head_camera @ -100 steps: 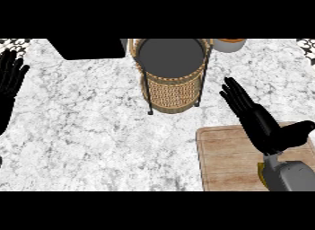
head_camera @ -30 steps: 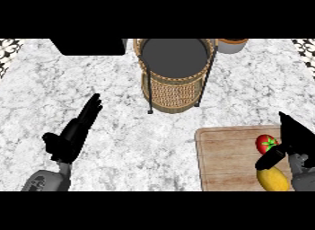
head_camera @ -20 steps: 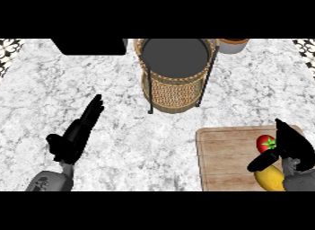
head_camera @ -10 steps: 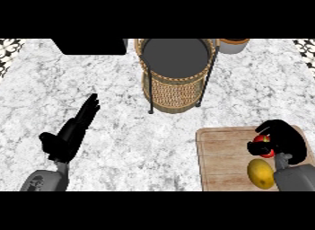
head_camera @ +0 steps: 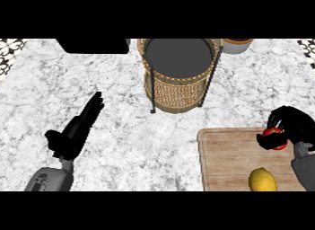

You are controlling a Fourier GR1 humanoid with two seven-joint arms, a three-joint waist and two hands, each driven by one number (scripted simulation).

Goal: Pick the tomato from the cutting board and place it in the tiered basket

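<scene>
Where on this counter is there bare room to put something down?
The widest free patch is the marble between the left robot hand and the cutting board, in front of the tiered basket. The counter's left part is also bare. The board's right side is crowded: the right robot hand curls round the tomato, with a lemon nearby.

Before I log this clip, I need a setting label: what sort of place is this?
Most likely a kitchen counter: a marble worktop, a wooden cutting board with a lemon, and a wicker tiered basket.

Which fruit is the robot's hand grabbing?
The red tomato, wrapped by the right hand near the board's far edge. The yellow lemon lies untouched nearer the robot.
</scene>
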